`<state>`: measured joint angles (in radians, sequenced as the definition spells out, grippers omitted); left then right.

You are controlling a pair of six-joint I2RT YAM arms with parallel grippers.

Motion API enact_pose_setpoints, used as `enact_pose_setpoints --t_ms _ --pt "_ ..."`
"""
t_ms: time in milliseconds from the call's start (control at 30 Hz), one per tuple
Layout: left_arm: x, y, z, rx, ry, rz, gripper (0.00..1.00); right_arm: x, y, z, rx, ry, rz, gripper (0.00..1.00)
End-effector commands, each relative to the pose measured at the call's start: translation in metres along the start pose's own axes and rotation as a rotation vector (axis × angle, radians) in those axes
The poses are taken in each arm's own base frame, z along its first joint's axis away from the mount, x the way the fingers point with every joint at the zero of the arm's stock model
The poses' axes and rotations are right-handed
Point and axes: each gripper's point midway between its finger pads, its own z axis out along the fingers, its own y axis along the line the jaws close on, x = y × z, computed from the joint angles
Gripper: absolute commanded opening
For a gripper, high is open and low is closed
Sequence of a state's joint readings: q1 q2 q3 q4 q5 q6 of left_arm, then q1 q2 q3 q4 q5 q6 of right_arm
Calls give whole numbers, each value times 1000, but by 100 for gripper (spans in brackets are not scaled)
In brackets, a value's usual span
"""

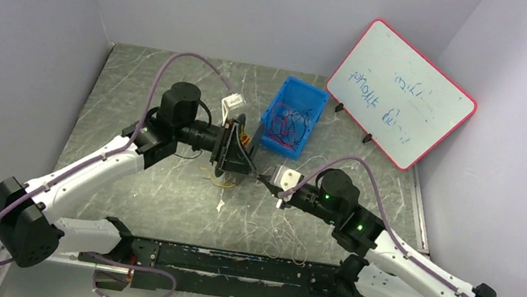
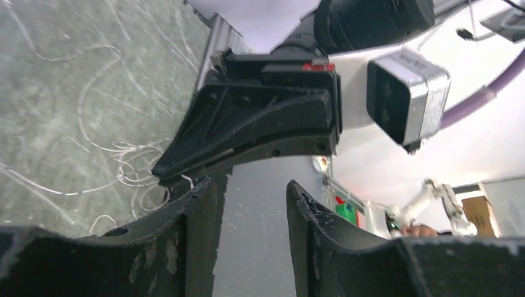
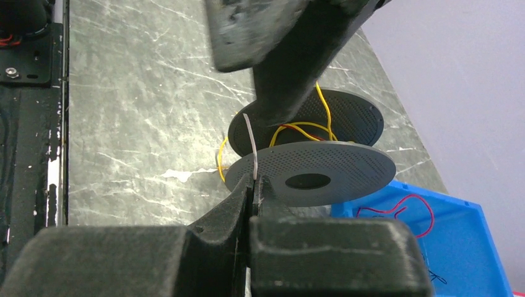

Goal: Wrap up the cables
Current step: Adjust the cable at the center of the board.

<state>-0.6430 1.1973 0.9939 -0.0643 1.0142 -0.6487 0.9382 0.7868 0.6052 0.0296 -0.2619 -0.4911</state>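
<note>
The right pincer [image 3: 252,185] is clenched on a thin white cable [image 3: 249,139], which rises from the pinched tips past the rim of a grey reel [image 3: 347,166]; yellow and red cable strands [image 3: 296,128] lie around the reel's hub, between its two perforated flanges; the left pincer [image 2: 247,185] is above the reel, close to the right pincer's tips; its fingers [image 2: 195,226] stand apart in its own wrist view, clear of the flanges; loose white cables [image 2: 133,154] curl on the marbled worktop [image 3: 142,93] near both pincers; just beyond the reel sits a blue bin [image 3: 483,260] holding red cables [image 1: 286,124]; a red-framed whiteboard [image 1: 401,94] stands tilted at the far right corner.
</note>
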Motion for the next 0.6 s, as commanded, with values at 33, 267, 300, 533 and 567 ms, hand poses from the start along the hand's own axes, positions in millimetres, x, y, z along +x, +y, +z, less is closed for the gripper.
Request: enact_pose_setpoints --t_ms 33,267,300,533,567 --pt "-31 3 -15 -196 -100 86 51 -14 -8 -7 39 -22 -3 0" --pt "-34 19 -32 -378 -132 99 56 -17 -11 -11 58 -11 22 0" --pt "-32 21 -33 -386 -124 94 56 -16 -12 -12 61 -5 23 0" --pt "-4 23 -30 -341 -50 35 58 -24 -14 -9 25 12 -35 0" --pt "0 24 -30 -333 -39 23 57 -26 -15 -9 20 17 -41 0"
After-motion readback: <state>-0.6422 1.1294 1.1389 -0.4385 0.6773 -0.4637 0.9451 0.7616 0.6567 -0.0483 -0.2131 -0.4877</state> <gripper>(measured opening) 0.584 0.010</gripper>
